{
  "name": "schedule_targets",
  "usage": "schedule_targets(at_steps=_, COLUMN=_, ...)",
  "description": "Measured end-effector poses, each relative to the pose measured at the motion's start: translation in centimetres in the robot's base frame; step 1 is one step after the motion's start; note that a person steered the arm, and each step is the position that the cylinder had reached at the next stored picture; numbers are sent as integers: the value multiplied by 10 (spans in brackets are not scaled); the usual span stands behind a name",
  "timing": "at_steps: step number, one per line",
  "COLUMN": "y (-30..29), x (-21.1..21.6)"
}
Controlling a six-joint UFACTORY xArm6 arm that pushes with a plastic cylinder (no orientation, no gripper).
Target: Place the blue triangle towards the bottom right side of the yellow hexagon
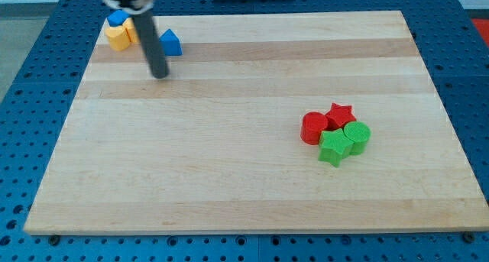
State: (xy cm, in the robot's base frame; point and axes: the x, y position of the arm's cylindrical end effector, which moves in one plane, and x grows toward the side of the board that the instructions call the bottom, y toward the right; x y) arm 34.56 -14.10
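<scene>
The blue triangle (172,43) lies near the view's top left, partly hidden by my rod. A yellow heart (117,37) sits further left at the board's top-left corner, with the yellow hexagon (131,30) beside it, partly hidden by the rod, and a blue block (117,18) just above. My tip (160,75) rests on the board just below and slightly left of the blue triangle, to the lower right of the yellow blocks. It touches no block that I can see.
A cluster sits at the view's right middle: a red cylinder (313,128), a red star (339,114), a green star (335,148) and a green block (357,137). The wooden board (244,185) lies on a blue perforated table.
</scene>
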Motion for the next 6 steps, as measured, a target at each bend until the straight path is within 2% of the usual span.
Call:
schedule_targets(at_steps=2, y=17, x=-50)
schedule_targets(at_steps=4, y=-4, x=-93)
schedule_targets(at_steps=5, y=6, x=-84)
schedule_targets(at_steps=6, y=18, x=-50)
